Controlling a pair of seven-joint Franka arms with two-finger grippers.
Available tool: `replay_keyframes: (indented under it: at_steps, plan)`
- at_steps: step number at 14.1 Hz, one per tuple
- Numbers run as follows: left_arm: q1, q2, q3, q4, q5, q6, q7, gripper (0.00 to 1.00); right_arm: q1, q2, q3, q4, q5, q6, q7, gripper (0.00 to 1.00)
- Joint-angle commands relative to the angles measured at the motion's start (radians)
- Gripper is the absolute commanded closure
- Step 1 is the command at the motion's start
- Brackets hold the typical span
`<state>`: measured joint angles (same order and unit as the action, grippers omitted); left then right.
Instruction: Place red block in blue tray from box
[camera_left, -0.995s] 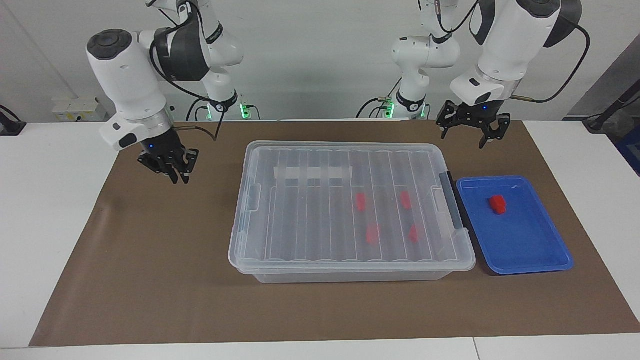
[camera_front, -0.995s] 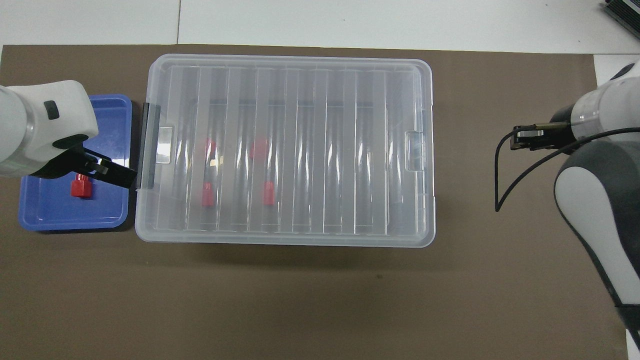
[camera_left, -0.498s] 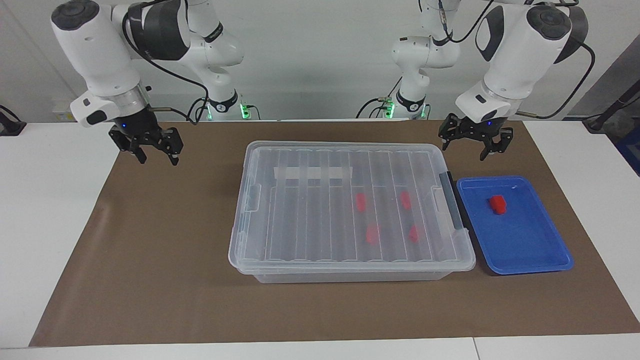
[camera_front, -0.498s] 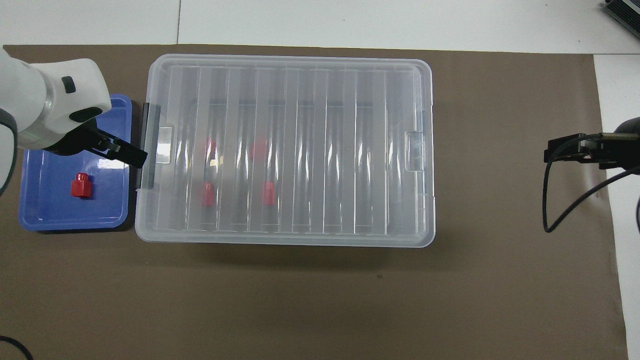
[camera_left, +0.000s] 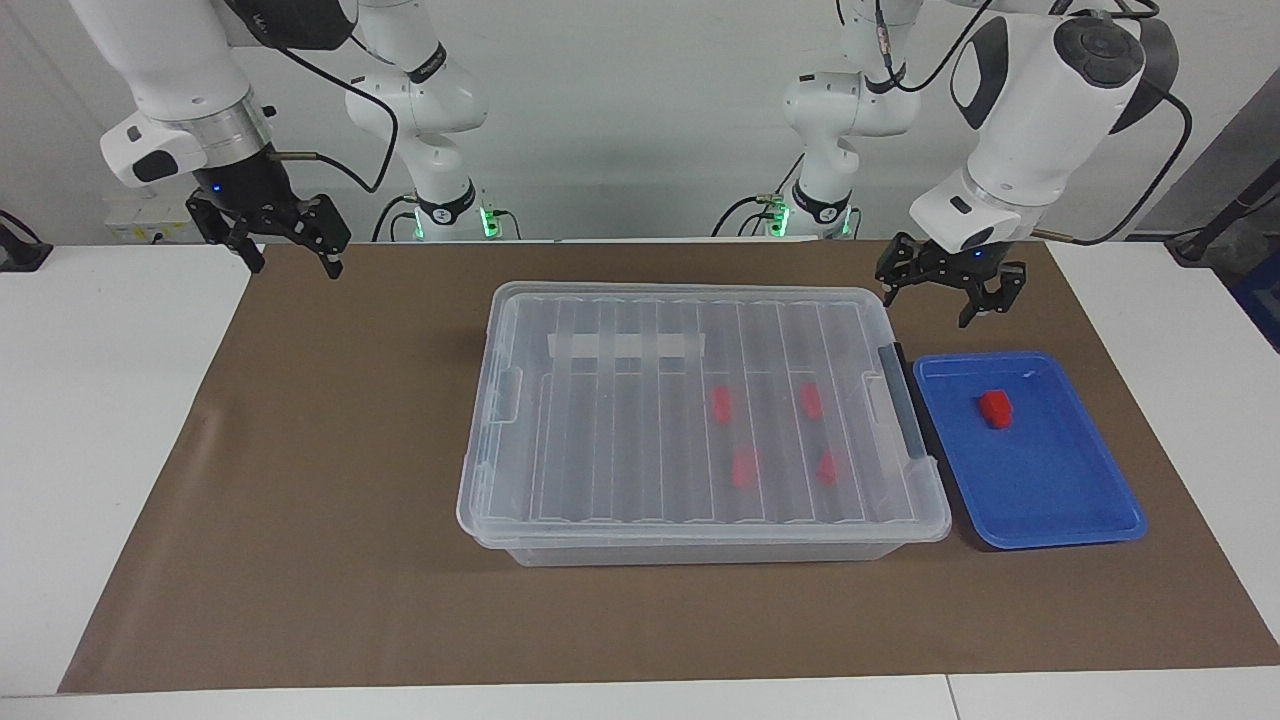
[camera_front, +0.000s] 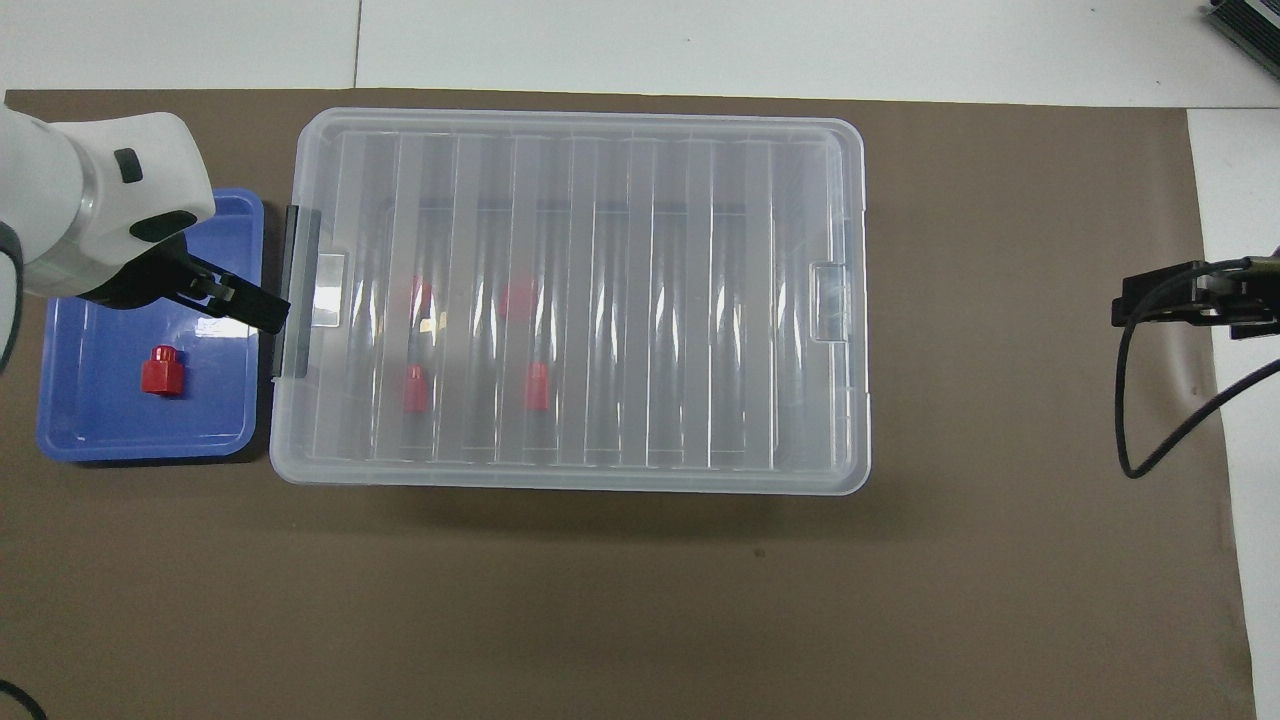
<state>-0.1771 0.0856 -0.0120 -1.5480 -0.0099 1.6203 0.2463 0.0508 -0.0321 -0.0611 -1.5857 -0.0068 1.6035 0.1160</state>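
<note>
The clear box (camera_left: 700, 420) stands mid-mat with its ribbed lid on and its black clip (camera_left: 905, 410) facing the blue tray (camera_left: 1060, 500). One red block (camera_left: 995, 409) lies in the tray. Several red blocks, such as this one (camera_left: 745, 467), show through the lid. My left gripper (camera_left: 945, 297) is open and empty, raised by the tray's edge next to the box. My right gripper (camera_left: 297, 262) is open and empty, raised over the mat's side edge at the right arm's end. The overhead view shows the tray (camera_front: 90, 430), its block (camera_front: 161, 371), the box (camera_front: 570, 300) and both grippers (camera_front: 238, 305) (camera_front: 1150, 300).
A brown mat (camera_left: 330, 520) covers the white table (camera_left: 90, 450). A cable (camera_front: 1150, 420) hangs from the right wrist. Bare mat lies between the box and the right arm's end of the table.
My right gripper has risen and swung away from the box toward the mat's side edge at the right arm's end. My left gripper has shifted only slightly. Box, tray and blocks have not moved.
</note>
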Motion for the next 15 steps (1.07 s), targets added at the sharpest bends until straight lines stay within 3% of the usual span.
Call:
replay_keyframes:
  at_steps: [1, 4, 8, 15]
  plan:
    - [0.008, -0.017, 0.007, 0.009, -0.007, -0.022, 0.016, 0.0, 0.009, 0.026, -0.006, 0.033, -0.002, -0.036, 0.03, 0.0]
    - [0.108, -0.021, -0.052, 0.003, -0.007, -0.019, 0.008, 0.0, 0.009, 0.014, -0.008, 0.006, -0.002, -0.042, 0.027, 0.0]
    - [0.032, -0.015, -0.006, -0.033, -0.004, 0.087, 0.008, 0.0, 0.009, 0.012, -0.008, 0.004, -0.001, -0.053, 0.028, 0.0]
    - [0.039, -0.029, -0.009, -0.034, -0.004, 0.081, 0.011, 0.0, 0.011, 0.011, -0.008, 0.0, -0.002, -0.048, 0.03, 0.0]
